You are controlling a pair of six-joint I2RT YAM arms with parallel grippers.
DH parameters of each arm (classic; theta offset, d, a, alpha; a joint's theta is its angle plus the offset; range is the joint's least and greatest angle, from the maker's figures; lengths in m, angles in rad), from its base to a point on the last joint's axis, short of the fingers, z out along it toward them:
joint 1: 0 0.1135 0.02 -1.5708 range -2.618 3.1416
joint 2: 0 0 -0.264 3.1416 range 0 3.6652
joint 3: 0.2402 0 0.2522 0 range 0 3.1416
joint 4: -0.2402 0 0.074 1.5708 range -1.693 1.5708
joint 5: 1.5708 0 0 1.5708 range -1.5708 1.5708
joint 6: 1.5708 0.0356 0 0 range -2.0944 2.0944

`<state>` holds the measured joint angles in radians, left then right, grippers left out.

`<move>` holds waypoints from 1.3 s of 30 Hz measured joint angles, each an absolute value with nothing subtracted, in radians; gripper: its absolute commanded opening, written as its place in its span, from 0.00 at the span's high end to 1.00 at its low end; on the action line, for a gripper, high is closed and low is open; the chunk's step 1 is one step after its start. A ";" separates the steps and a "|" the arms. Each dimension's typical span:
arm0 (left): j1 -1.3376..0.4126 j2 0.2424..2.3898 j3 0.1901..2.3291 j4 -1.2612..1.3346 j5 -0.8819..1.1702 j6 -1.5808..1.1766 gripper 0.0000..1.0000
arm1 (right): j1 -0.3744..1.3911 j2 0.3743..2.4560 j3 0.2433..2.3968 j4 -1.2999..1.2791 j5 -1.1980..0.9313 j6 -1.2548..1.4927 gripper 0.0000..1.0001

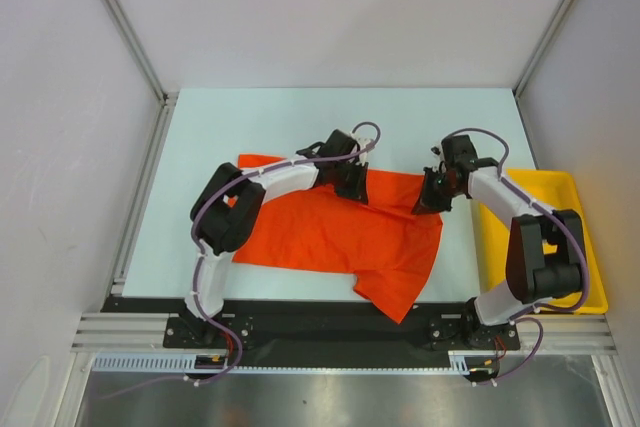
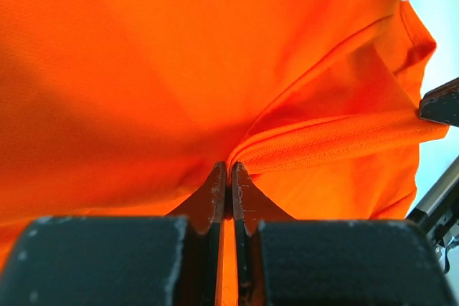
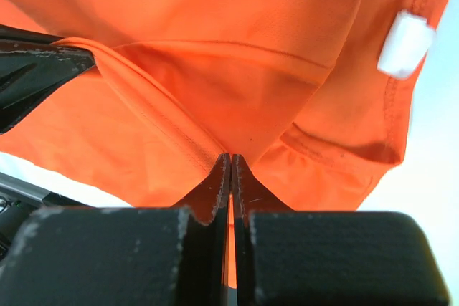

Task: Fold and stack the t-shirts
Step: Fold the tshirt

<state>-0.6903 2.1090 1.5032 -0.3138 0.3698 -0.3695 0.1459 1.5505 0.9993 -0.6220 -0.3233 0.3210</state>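
Observation:
One bright orange-red t-shirt (image 1: 330, 237) lies spread across the near half of the table, a sleeve hanging toward the front edge. My left gripper (image 1: 350, 185) is at its far edge near the middle, and in the left wrist view it is (image 2: 229, 166) shut on a pinched ridge of the t-shirt (image 2: 179, 69). To the right, my right gripper (image 1: 430, 197) holds the shirt a little in from its right edge. In the right wrist view the right gripper (image 3: 230, 157) is shut on a fold of the t-shirt (image 3: 237, 48), beside a white label (image 3: 404, 44).
A yellow plastic tray (image 1: 575, 192) stands at the table's right edge, just behind the right arm. White enclosure walls and metal posts ring the pale table (image 1: 300, 122). The black base rail runs along the front edge.

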 measured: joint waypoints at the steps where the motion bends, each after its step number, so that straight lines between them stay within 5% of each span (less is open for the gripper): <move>1: -0.697 2.105 1.499 -0.313 0.369 -0.371 0.94 | 0.146 1.536 0.991 -0.620 -0.323 0.321 1.00; 4: -0.707 2.094 1.478 -0.308 0.369 -0.377 0.90 | 0.146 1.505 0.964 -0.619 -0.323 0.321 0.94; 5: -0.710 2.093 1.470 -0.309 0.370 -0.377 0.81 | 0.146 1.502 0.957 -0.619 -0.324 0.321 0.75; 7: -0.715 2.090 1.453 -0.310 0.367 -0.382 0.70 | 0.146 1.499 0.944 -0.625 -0.324 0.319 0.68; 11: -0.713 2.027 1.386 -0.334 0.344 -0.377 0.41 | 0.127 1.486 0.939 -0.658 -0.321 0.311 0.27; 12: -0.710 1.994 1.366 -0.344 0.342 -0.371 0.36 | 0.114 1.470 0.934 -0.661 -0.316 0.313 0.25; 17: -0.630 1.760 1.293 -0.380 0.332 -0.341 0.36 | 0.039 1.383 0.915 -0.596 -0.265 0.345 0.33; 21: -0.401 1.654 1.258 -0.372 0.378 -0.331 0.43 | 0.022 1.508 0.972 -0.534 -0.260 0.373 0.41; 29: -0.063 1.730 1.201 -0.379 0.379 -0.313 0.50 | 0.014 1.761 1.094 -0.474 -0.274 0.398 0.37; 39: -0.001 1.931 1.306 -0.424 0.373 -0.315 0.52 | -0.023 1.842 1.232 -0.453 -0.303 0.431 0.42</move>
<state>-0.0006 1.9308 1.3060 -0.4244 0.3733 -0.3145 -0.0227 1.8420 1.2324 -0.4526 -0.3031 0.4309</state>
